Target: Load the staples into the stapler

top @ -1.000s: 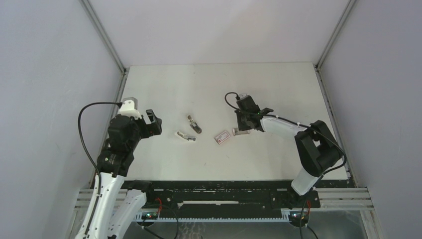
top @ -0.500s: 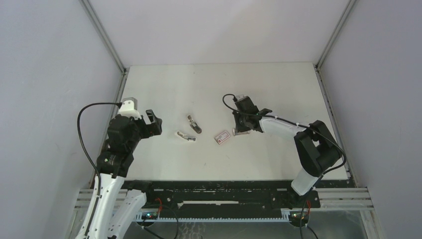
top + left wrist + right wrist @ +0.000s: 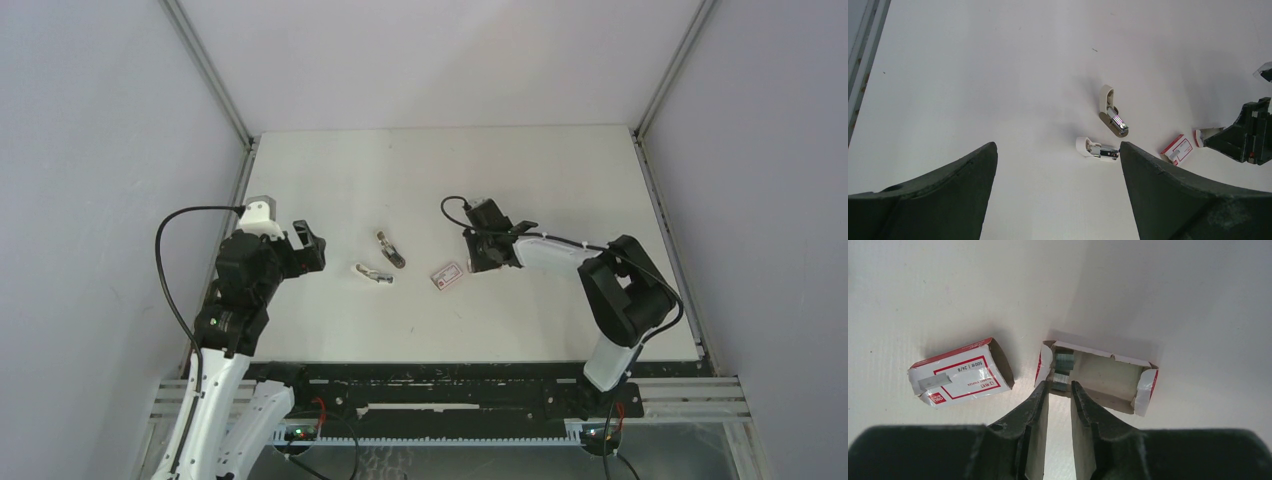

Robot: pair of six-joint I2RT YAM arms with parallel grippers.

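Looking down on a white tabletop [image 3: 420, 170], two robot arms are seen reaching in from the near edge. The staples [image 3: 1064, 361] are seen as two short grey strips lying in the inner tray [image 3: 1108, 372] of a small red-and-white box. The tray is laid open side up, about midway between the left and right edges and a little nearer the near edge than the far one. The strips are placed at the tray's end toward the left edge, and the rest of the tray shows its pale floor. Just beside that end, not touching it, the outer sleeve [image 3: 960, 374] is laid flat, white with red print and one end open.

The right gripper [image 3: 1058, 389] is lowered over the tray, its tips set at the tray's long wall beside the strips. Its fingers are drawn almost together with only a narrow gap left. Whether anything is pinched cannot be told.

The left gripper [image 3: 308, 248] is held off the tabletop close to the left edge, its fingers spread wide with nothing between them. Between it and the sleeve, two small staplers are laid apart from each other. The farther stapler is made of white and brown plastic with a metal channel. The nearer stapler is white with a metal part.
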